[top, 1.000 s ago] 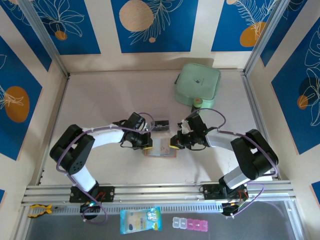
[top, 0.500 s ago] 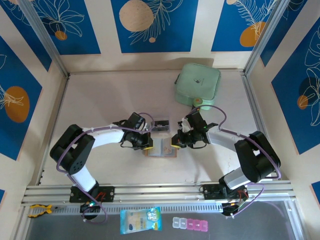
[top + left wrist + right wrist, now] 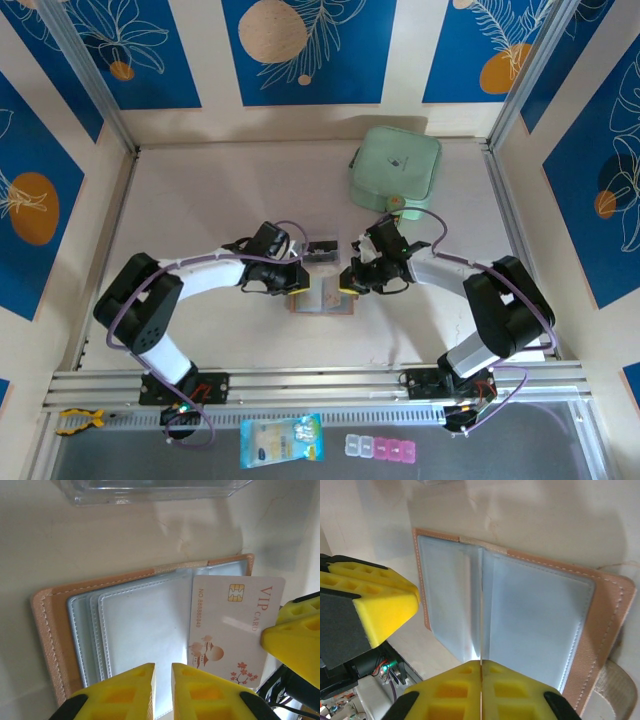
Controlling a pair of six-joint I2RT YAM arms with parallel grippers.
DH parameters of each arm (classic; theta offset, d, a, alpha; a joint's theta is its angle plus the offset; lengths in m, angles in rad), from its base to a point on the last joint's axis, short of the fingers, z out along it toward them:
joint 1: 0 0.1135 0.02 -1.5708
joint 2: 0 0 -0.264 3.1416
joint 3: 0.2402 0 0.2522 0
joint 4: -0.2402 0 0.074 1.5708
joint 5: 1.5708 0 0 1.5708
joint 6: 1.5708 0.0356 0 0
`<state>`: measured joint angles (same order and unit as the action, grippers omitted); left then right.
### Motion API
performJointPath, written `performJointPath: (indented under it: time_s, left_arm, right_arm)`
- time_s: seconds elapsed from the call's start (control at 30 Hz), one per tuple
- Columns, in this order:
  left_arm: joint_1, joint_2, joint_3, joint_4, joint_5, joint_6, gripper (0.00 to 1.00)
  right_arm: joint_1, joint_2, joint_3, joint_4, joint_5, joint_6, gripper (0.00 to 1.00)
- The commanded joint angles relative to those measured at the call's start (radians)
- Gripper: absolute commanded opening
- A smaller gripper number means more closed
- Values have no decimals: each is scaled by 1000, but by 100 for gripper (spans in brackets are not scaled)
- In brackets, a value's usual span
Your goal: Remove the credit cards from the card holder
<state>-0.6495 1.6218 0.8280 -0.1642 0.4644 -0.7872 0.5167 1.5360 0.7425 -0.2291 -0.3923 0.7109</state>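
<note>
Pale tabletop (image 3: pixel 200 210) is lying under everything, with blue-patterned panels (image 3: pixel 120 50) standing around it. My left gripper (image 3: pixel 163 674) is hovering at one side of the card holder (image 3: pixel 135 625). Its yellow pads are a sliver apart and gripping nothing I can see. My right gripper (image 3: pixel 481 672) is hovering at the holder's other side with its pads pressed together. Whether anything thin is pinched between them I cannot tell.

The holder is lying open and flat between the two, grey pockets up. One credit card (image 3: pixel 232 630), white with a gold chip, is sticking out past the holder's end on my right gripper's side. Its lettering is running parallel with the fold (image 3: pixel 481 595), so I am judging that its long axis lies that way and its way out lies crosswise. My right arm is the nearer: one of its fingers (image 3: pixel 295 647) is meeting the card's outer edge.

The left wrist view is giving me the card's face and its overhang. The right wrist view is giving me the fold and the pocket leaves instead.
</note>
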Motion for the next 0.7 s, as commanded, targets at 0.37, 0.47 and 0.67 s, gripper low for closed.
performJointPath:
  time_s: [0.37,0.47,0.67]
  left_arm:
    - [11,-49,-55,42,26,11,17]
    - [17,-55,-66,43,31,16,17]
    - [32,-87,-97,57,28,18,17]
  right_arm:
    - [49,-6,42,-65,51,46,17]
    - [58,-9,38,-70,70,55,15]
    - [71,-39,40,-92,114,63,8]
